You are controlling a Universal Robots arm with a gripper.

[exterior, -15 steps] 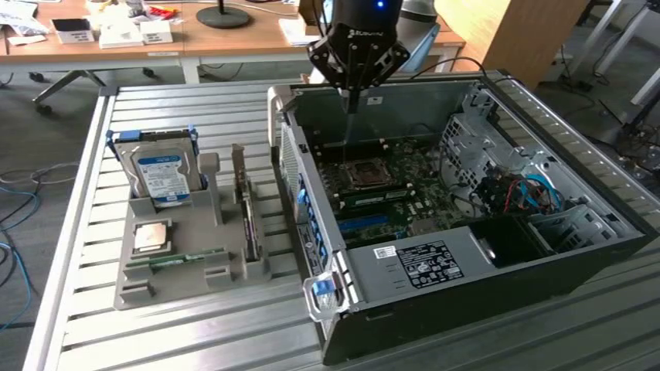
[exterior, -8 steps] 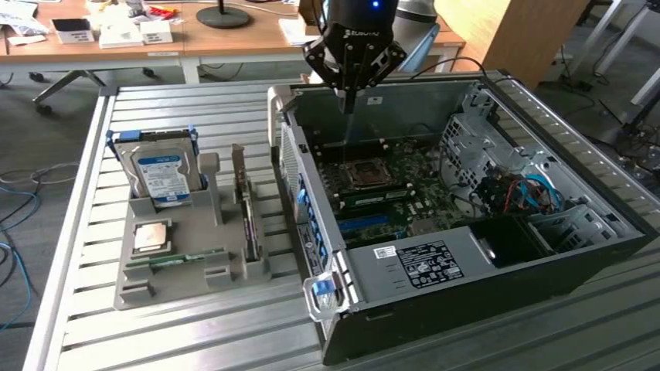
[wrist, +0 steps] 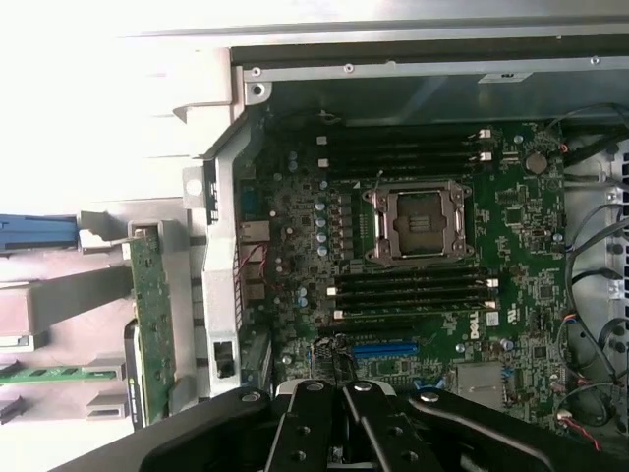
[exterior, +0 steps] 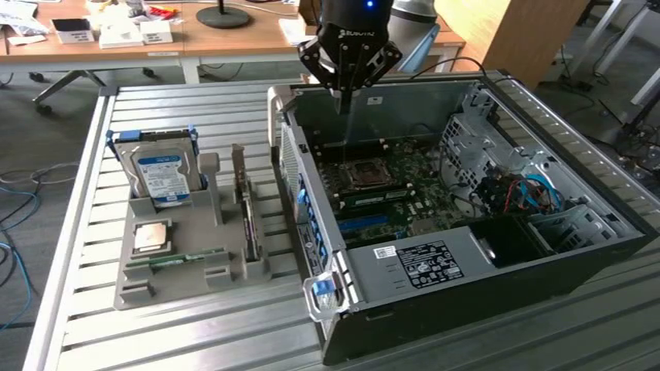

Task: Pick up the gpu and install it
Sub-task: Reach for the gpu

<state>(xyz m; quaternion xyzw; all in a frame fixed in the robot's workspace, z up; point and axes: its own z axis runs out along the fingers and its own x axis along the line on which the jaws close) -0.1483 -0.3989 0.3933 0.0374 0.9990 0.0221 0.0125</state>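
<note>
Pickup not begun: empty, clenched jaws hover over the computer case (exterior: 495, 309); gpu (exterior: 249, 220) stands in its holder (exterior: 206, 272) (grasping needs them opened).

Setting: a robotics lab bench in an office-type room.

Evidence:
- The work surface is a slatted aluminium table (exterior: 206, 340).
- On it a desktop computer case (exterior: 577, 263) lies on its side with the panel off. The motherboard (wrist: 295, 226) and a bare CPU socket (wrist: 418, 224) are exposed.
- Beside the case, a grey moulded fixture (exterior: 134, 290) holds loose parts in slots, among them a hard drive (exterior: 160, 174).
- A black gripper (exterior: 345, 107) on a robot arm (exterior: 413, 9) hangs above the case.
- Behind are wooden desks (exterior: 247, 42) carrying small boxes (exterior: 124, 31) and a lamp base (exterior: 224, 15), with castor legs (exterior: 57, 85) beneath.
- Loose cables (exterior: 21, 182) lie on the grey floor.
</note>
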